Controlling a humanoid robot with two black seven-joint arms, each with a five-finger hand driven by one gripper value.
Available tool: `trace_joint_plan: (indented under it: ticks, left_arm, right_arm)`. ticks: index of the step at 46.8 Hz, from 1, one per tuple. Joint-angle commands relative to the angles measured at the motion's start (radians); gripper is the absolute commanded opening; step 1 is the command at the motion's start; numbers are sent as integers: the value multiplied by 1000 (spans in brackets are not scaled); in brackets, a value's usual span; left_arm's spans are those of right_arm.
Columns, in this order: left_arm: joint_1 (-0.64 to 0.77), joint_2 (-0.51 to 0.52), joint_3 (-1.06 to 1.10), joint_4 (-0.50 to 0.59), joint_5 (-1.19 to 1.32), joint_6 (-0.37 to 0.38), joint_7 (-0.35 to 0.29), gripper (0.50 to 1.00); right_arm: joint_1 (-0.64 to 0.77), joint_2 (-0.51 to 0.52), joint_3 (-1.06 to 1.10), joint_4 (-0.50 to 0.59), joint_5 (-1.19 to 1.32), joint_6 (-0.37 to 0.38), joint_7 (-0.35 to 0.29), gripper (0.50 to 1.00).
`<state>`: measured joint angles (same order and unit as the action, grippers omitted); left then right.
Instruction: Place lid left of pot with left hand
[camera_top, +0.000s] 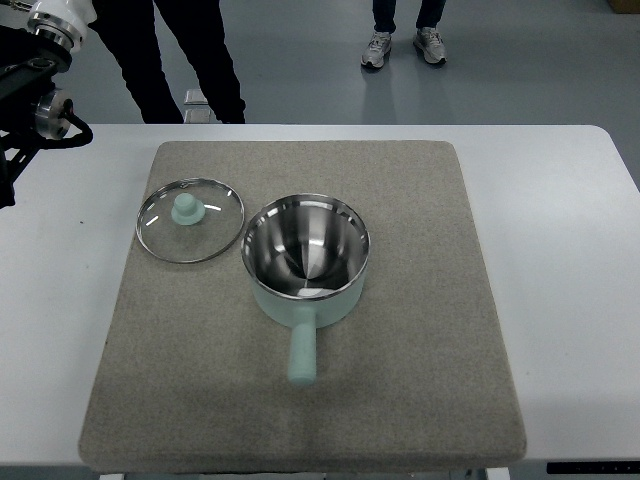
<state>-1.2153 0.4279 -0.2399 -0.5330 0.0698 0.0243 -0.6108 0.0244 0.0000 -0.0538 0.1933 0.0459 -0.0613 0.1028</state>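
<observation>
A pale green pot (305, 258) with a shiny steel inside stands open on the grey mat (420, 330), its green handle (301, 352) pointing toward the near edge. The glass lid (190, 220) with a green knob (186, 209) lies flat on the mat just left of the pot, its rim almost touching the pot's rim. My left arm (40, 105) shows at the upper left corner, well clear of the lid and holding nothing that I can see. The right arm does not show.
The mat lies on a white table (560, 230). One person's dark trouser legs (170, 60) stand behind the table's far left edge; another person's sneakers (403, 45) stand farther back.
</observation>
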Motion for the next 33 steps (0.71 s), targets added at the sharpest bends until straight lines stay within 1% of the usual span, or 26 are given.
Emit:
trace_joint_plan:
  ticks: [1,7,10,13,20,24,30,33]
  left_arm:
    - [10,0,-13,34,-90,-81,0,994]
    - [19,-11,-56,120,-120,-277,0,994]
    - [43,-26,-97,154,-122,-336,0,994]
    - [68,-41,-140,171,-125,-354,0,994]
    - [125,-67,-220,174,-128,-356,0,994]
    - [145,-72,-284,174,-142,-365,12,994]
    - [172,-74,-357,176,-163,-438,19,994]
    - [172,-77,-360,177,-163,-442,19,994]
  right_arm:
    - [0,0,0,0,0,0,0,924]
    - [0,0,0,0,0,0,0,924]
    - [0,0,0,0,0,0,0,924]
    - [0,0,0,0,-1,0,0,924]
    - [0,0,0,0,0,0,0,924]
    - [0,0,-1,0,-1,0,2,924]
    - [0,0,0,0,0,0,0,924]
    - [0,0,0,0,0,0,0,924]
